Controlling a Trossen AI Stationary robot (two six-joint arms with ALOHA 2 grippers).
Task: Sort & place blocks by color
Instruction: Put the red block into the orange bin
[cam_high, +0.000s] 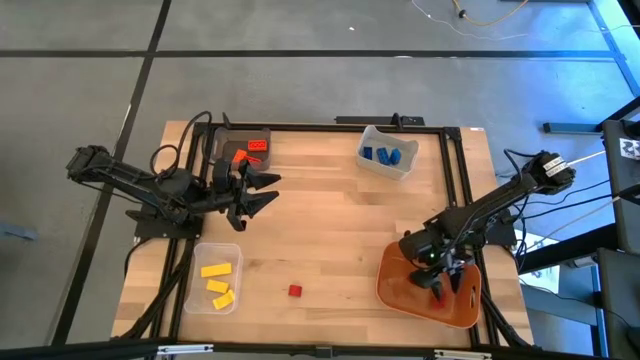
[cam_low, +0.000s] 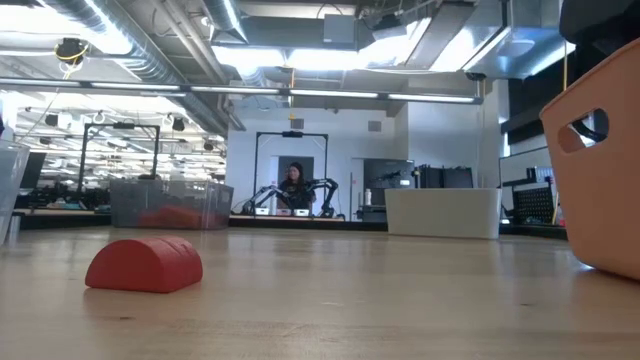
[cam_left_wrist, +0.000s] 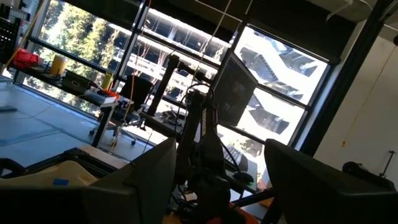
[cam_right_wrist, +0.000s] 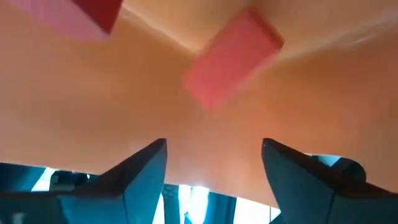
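Blocks: small hard plastic bricks, likely light, stiff, slick-sided; best pinched across flat parallel sides, not studs.

Left gripper (cam_high: 262, 191): jaws spread, empty, hovering beside grey bin (cam_high: 232, 137) holding red brick (cam_high: 258, 145), brick at about 12 o'clock from tips.

Yellow blocks (cam_high: 216, 283) lie in clear bin (cam_high: 198, 253) at table's 7 o'clock; loose red block (cam_high: 294, 290) on bare table (cam_high: 320, 220) at 6 o'clock, well apart from both grippers.

Blue blocks (cam_high: 384, 155) in white bin (cam_high: 405, 169) at 1 o'clock.

Right gripper (cam_high: 446, 284): jaws spread, inside orange tray (cam_high: 400, 290); red block (cam_right_wrist: 231, 57) lies free on tray floor just ahead of tips, not pinched.
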